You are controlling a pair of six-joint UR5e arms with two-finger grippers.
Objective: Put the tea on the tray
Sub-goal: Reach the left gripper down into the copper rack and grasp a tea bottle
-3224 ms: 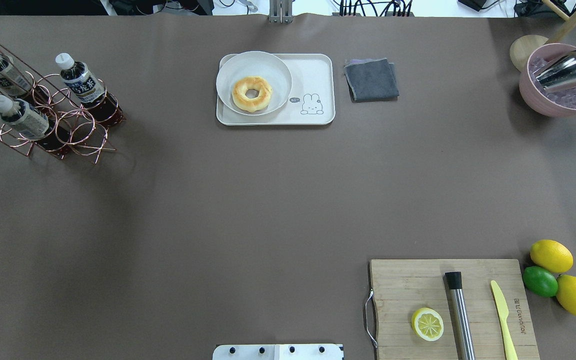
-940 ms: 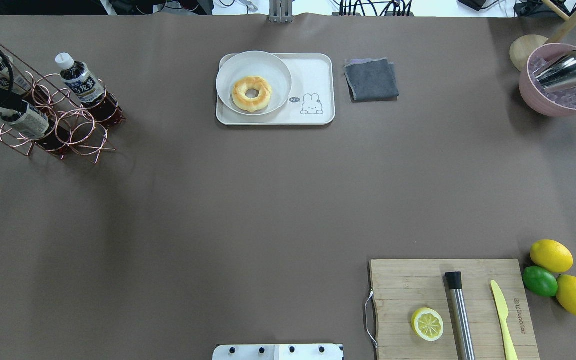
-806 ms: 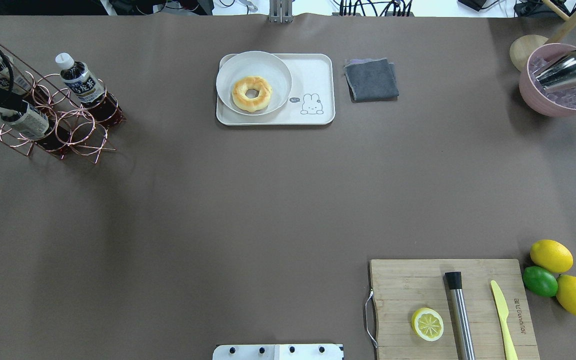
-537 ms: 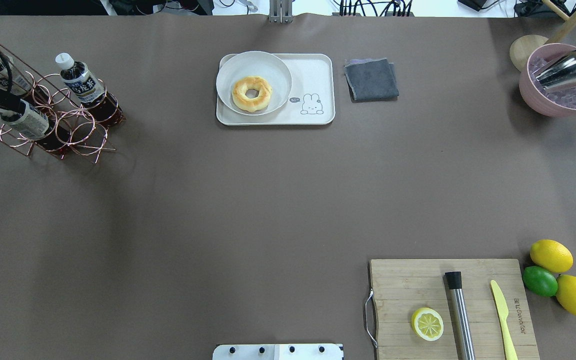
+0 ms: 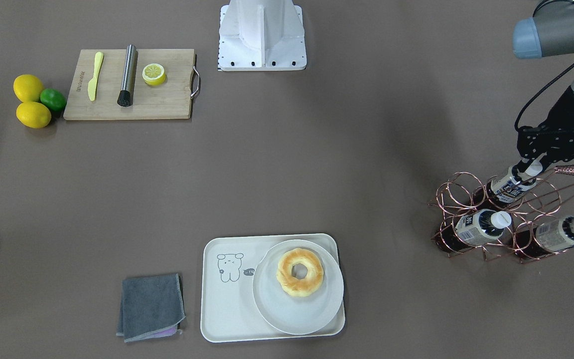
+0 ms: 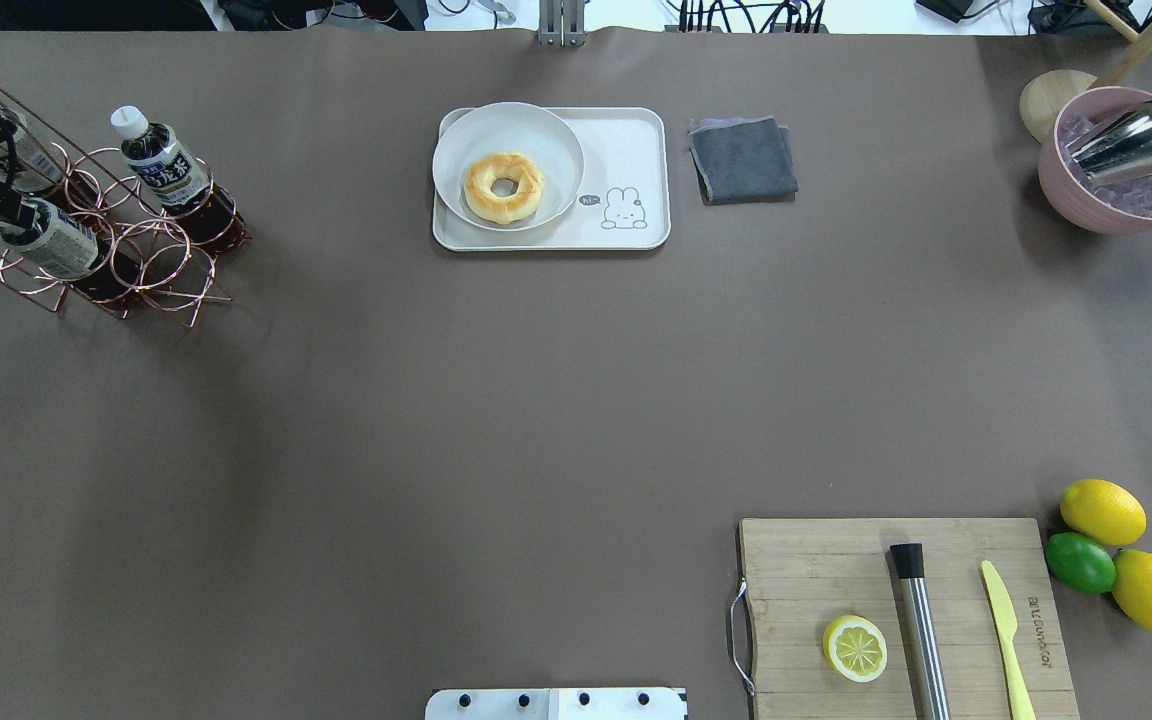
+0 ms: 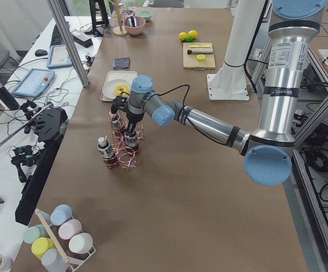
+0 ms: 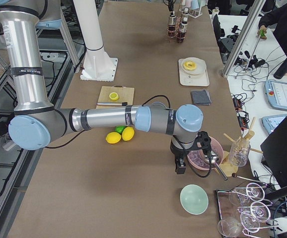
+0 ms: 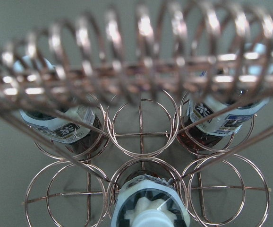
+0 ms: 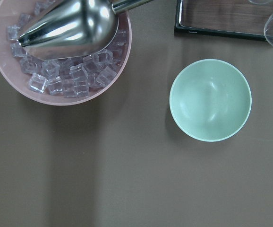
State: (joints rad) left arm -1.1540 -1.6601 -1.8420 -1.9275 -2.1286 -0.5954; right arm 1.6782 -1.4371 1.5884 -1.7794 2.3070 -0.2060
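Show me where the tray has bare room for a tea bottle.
The tray has one bare strip: between the round plate and the rim nearest the grey cloth, around the bear drawing. The other half is crowded by the plate holding the donut.

The small clear plastic tea bottle (image 5: 508,187), dark red-brown drink under a white cap and a cream and dark-blue label, stands in a copper wire rack (image 5: 455,190) at the table's (image 5: 317,174) left end. The cream-white rounded-rectangle tray (image 5: 227,299), rimmed, lies flat well apart from it.
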